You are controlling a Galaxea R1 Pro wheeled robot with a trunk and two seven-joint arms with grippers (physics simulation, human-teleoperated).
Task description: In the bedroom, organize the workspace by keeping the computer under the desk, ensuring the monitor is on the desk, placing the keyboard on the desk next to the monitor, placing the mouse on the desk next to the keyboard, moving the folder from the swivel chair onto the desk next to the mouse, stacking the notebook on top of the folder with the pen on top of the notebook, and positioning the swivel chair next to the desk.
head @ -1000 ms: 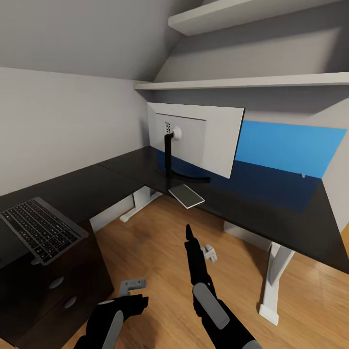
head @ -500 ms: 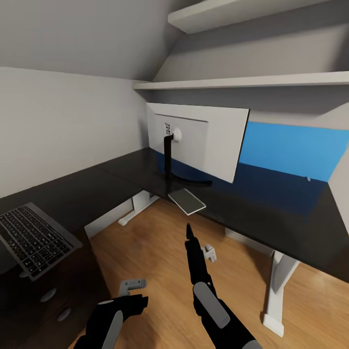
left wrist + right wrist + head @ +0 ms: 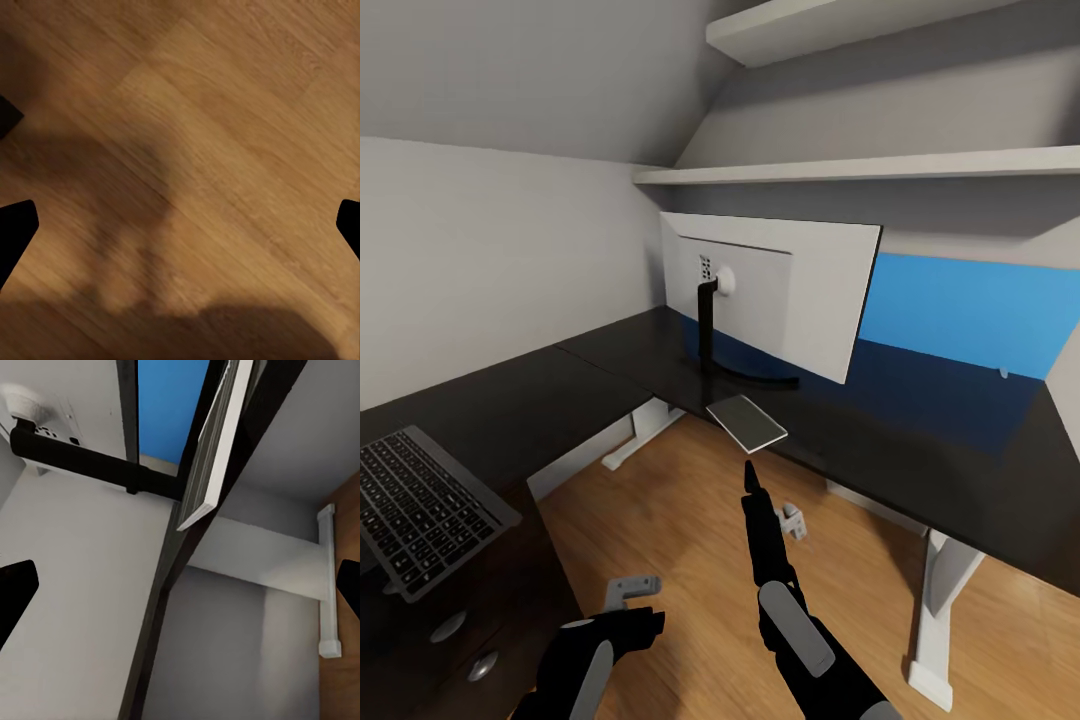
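The monitor (image 3: 800,295) stands on the black L-shaped desk (image 3: 920,440) with its pale back toward me; the right wrist view shows the monitor (image 3: 45,420) from below. The keyboard (image 3: 420,510) lies on the desk's near left wing above the drawer unit. A thin pale slab (image 3: 747,421), perhaps the notebook, overhangs the desk edge below the monitor. My right gripper (image 3: 180,585) is open, low in front of that edge. My left gripper (image 3: 180,225) is open over the wood floor. The computer, mouse, folder, pen and swivel chair are out of view.
A bright blue panel (image 3: 970,315) covers the wall behind the desk. Two white shelves (image 3: 880,165) hang above it. White desk legs (image 3: 935,620) stand on the wood floor (image 3: 680,520). A black drawer unit with round silver knobs (image 3: 448,627) sits at the lower left.
The whole picture has shifted, so the camera has moved: the keyboard sits lower and further left, the monitor slightly further right. Both arms keep their pose.
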